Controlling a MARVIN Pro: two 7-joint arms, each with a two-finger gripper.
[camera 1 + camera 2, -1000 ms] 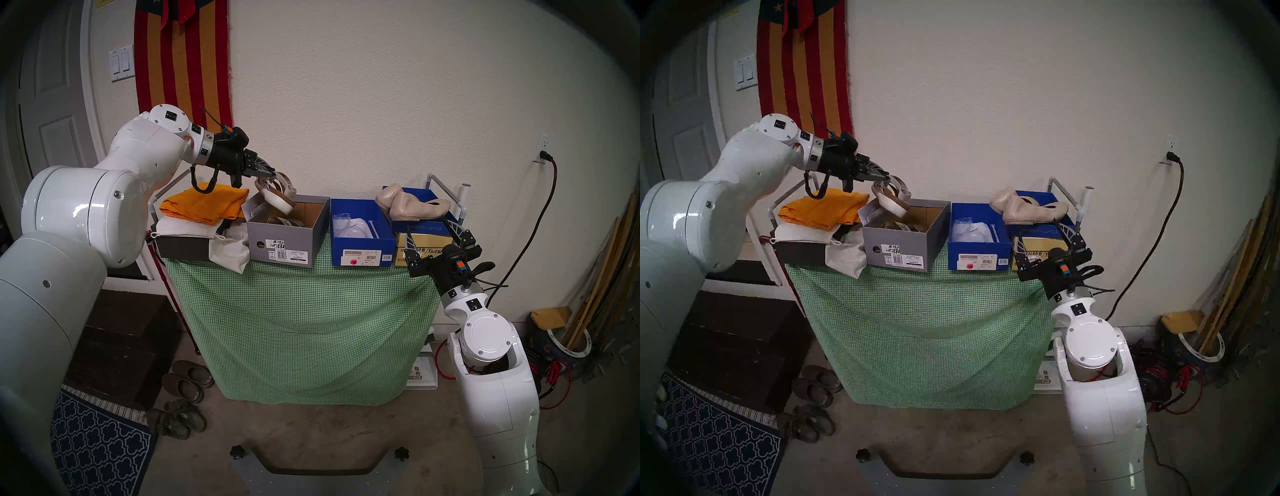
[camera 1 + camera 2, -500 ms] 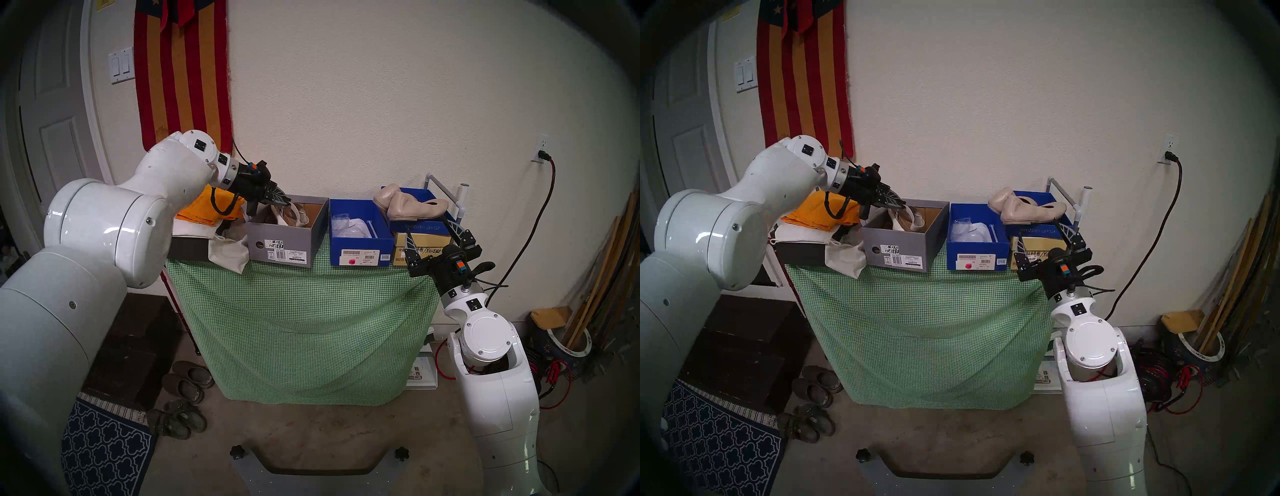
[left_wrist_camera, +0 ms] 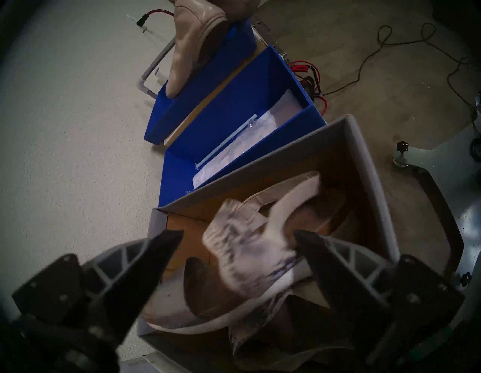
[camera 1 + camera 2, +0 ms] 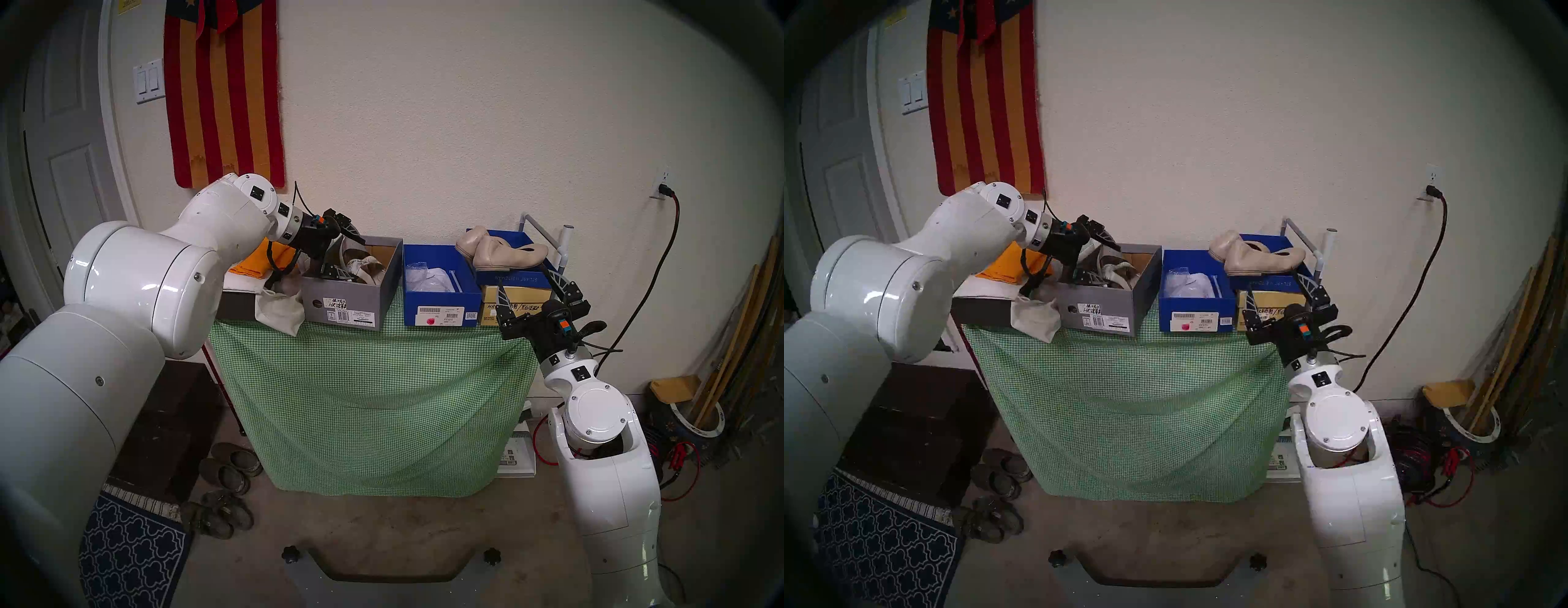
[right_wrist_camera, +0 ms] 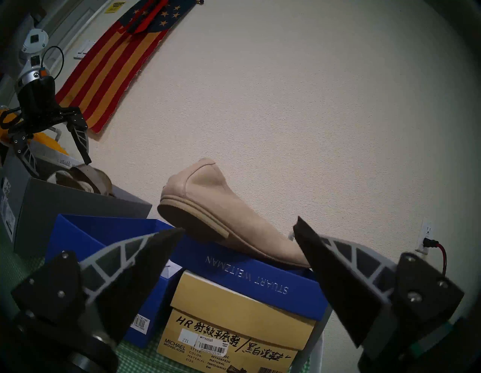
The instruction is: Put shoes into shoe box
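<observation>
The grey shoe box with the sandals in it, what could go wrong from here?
1. The left gripper is open, one finger on each side of the top sandal's strap; pulling back could snag it and drag the sandal out.
2. That sandal lies tilted on the other one, reaching the grey box's rim, so a lid might not close.
3. The beige flats overhang the blue lid's edge; the open right gripper could knock them off.
</observation>
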